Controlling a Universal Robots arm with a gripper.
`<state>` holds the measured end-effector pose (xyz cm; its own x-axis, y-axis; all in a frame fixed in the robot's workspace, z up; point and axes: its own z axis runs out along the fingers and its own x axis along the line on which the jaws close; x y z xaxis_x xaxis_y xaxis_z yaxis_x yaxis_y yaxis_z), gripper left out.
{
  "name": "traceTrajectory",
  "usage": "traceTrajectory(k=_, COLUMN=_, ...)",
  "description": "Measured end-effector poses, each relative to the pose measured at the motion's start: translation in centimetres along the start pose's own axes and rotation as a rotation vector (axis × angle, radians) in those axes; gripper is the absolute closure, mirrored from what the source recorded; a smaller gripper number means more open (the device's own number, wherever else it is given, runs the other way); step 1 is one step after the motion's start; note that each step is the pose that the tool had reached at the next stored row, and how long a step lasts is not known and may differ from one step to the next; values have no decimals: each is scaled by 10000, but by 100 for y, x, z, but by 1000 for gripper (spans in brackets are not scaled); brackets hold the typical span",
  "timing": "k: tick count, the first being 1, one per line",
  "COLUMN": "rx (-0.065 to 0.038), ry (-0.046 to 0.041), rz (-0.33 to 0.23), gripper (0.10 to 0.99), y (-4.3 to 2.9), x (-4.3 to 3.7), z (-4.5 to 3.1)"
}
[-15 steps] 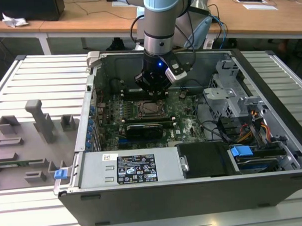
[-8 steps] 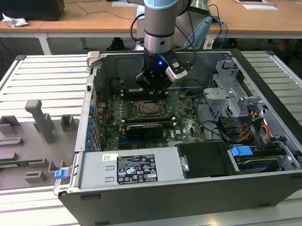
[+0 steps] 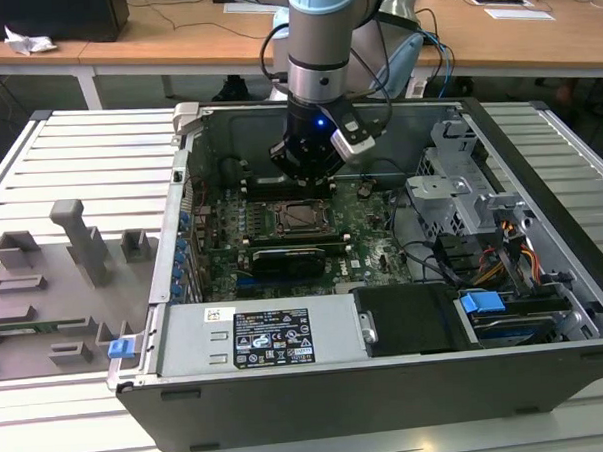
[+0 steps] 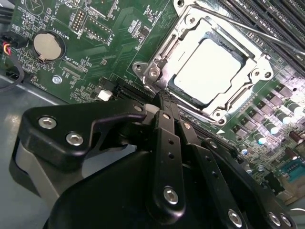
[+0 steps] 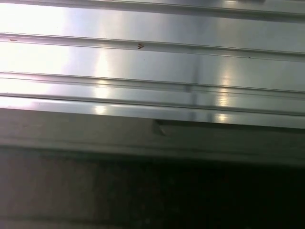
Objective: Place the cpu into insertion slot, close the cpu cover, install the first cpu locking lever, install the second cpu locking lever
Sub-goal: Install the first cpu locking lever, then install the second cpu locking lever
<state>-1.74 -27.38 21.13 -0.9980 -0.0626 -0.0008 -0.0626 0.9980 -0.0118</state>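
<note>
The cpu (image 4: 209, 71) sits in the insertion slot (image 4: 167, 85), the cpu cover (image 4: 190, 36) down around it. The pincer (image 4: 162, 102), clenched on nothing, hovers at the socket's edge; I reckon a slip could scrape the motherboard (image 4: 109, 28).

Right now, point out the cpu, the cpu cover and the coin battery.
cpu (image 4: 209, 71), second wrist view, middle of its silver top.
cpu cover (image 4: 167, 51), second wrist view, frame edge.
coin battery (image 4: 48, 45), second wrist view, its face.
</note>
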Motion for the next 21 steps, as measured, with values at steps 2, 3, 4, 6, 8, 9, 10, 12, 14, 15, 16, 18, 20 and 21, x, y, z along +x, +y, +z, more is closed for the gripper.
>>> traceTrajectory(k=2, rx=1, ry=1, rz=0, gripper=980, y=-7, x=0, z=0)
traceTrajectory(k=3, rx=1, ry=0, rz=1, gripper=980, y=-13, x=1, z=0)
traceTrajectory(k=4, rx=0, ry=0, rz=0, gripper=980, y=-18, x=1, z=0)
traceTrajectory(k=6, rx=-1, ry=0, rz=1, gripper=980, y=-24, x=2, z=1)
traceTrajectory(k=8, rx=0, ry=0, rz=0, gripper=980, y=-29, x=2, z=0)
traceTrajectory(k=9, rx=0, ry=1, rz=0, gripper=980, y=-34, x=2, z=0)
traceTrajectory(k=10, rx=0, ry=0, rz=0, gripper=980, y=-41, x=3, z=0)
traceTrajectory(k=12, rx=0, ry=0, rz=0, gripper=980, y=-49, x=3, z=1)
traceTrajectory(k=14, rx=0, ry=1, rz=-1, gripper=980, y=-60, x=4, z=1)
traceTrajectory(k=15, rx=0, ry=1, rz=1, gripper=980, y=-65, x=4, z=1)
traceTrajectory(k=16, rx=0, ry=0, rz=0, gripper=980, y=-69, x=4, z=1)
traceTrajectory(k=18, rx=0, ry=0, rz=0, gripper=980, y=-76, x=5, z=1)
traceTrajectory(k=20, rx=0, ry=0, rz=1, gripper=980, y=-83, x=5, z=1)
traceTrajectory(k=21, rx=1, ry=1, rz=0, gripper=980, y=-89, x=6, z=1)
